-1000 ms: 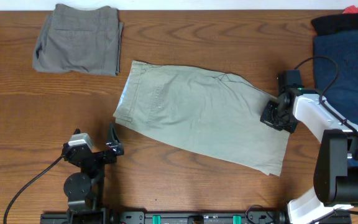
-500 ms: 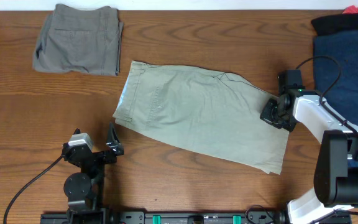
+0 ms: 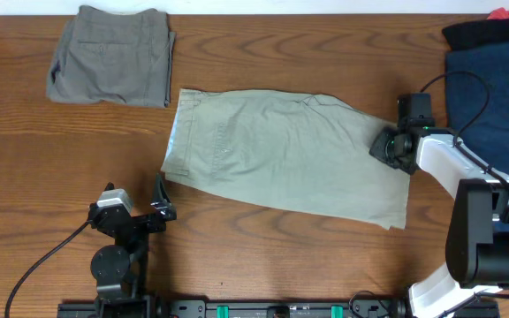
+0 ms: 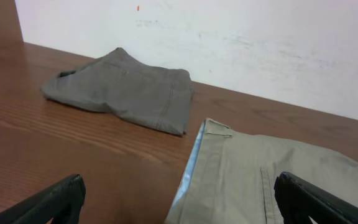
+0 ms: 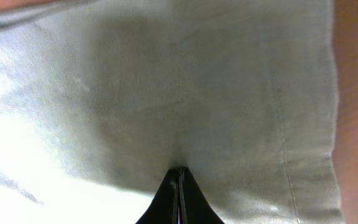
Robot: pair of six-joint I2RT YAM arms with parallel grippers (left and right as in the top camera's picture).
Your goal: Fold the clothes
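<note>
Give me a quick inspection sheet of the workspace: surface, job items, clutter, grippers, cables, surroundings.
Surface: wooden table, brown wood grain.
Job's things: khaki shorts spread flat mid-table, waistband toward the left arm with pale blue lining showing, hems toward the right arm.
Clutter: grey-green shorts folded at the far left corner; navy garment, black cloth and red cloth by the right arm.
Grippers: left gripper open, off the cloth; right gripper shut on the khaki shorts at the hem end.
Cables: left arm cable lies on the table; right arm cable loops over the navy garment.
Surroundings: white wall behind the table; nothing else seen.
</note>
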